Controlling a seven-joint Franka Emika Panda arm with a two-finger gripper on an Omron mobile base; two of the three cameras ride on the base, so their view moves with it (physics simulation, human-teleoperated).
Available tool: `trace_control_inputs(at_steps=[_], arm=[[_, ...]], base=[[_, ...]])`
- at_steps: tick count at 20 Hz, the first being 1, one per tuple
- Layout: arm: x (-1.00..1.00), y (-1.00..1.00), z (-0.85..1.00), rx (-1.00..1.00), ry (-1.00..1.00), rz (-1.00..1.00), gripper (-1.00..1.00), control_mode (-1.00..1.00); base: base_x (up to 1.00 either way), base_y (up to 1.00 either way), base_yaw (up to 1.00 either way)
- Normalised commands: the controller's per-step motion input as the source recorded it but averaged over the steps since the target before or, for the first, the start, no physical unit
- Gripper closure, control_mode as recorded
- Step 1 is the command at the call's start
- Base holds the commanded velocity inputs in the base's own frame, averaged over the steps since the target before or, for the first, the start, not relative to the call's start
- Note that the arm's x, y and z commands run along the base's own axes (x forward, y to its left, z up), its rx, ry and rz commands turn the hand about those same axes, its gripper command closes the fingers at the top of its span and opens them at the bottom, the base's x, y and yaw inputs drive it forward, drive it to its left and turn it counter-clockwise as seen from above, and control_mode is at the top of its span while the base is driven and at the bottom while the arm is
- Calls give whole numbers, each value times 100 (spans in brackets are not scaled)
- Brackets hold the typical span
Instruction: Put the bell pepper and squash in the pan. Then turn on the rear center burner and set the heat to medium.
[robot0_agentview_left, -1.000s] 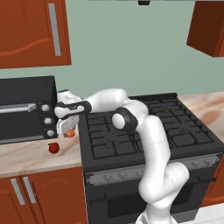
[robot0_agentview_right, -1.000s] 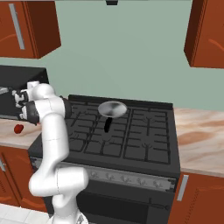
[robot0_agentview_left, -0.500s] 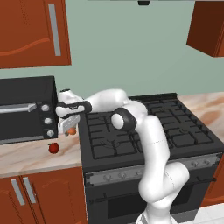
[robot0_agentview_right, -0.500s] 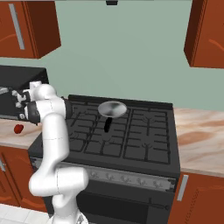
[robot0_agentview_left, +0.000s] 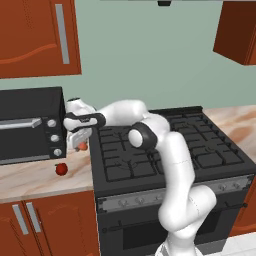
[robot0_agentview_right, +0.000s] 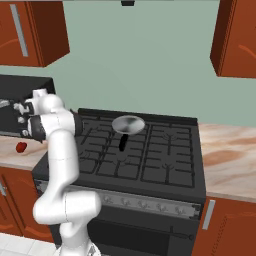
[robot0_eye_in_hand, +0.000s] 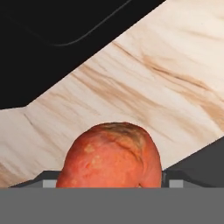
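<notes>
Right at the pincer (robot0_agentview_left: 80, 142), the squash (robot0_eye_in_hand: 110, 156) fills the hand view's 6 o'clock, seemingly gripped between the tips and hanging just above the surface (robot0_agentview_left: 35, 175) beside the stove's left edge. It looks small, light, firm and rounded, so a grip across its widest middle seems safest. The pepper (robot0_agentview_left: 61, 169) sits at 7 o'clock of it. Behind stands the black oven (robot0_agentview_left: 27, 125). Open room lies rightward to the pan (robot0_agentview_right: 128, 125), well apart.
</notes>
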Motion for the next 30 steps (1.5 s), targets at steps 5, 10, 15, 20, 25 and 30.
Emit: trace_control_inputs(at_steps=[5, 10, 15, 20, 25, 30], arm=[[-7, -53, 68, -2, -10, -1, 100, -100], [-23, -96, 23, 6, -5, 0, 100, -100], [-15, -100, 52, 11, -7, -3, 100, -100], [25, -100, 39, 12, -1, -8, 100, -100], [77, -100, 10, 1, 0, -4, 100, -100], [99, -100, 7, 0, 13, -11, 100, -100]], base=[[0, 0, 0], [0, 0, 0], [0, 0, 0], [0, 0, 0], [0, 0, 0], [0, 0, 0]])
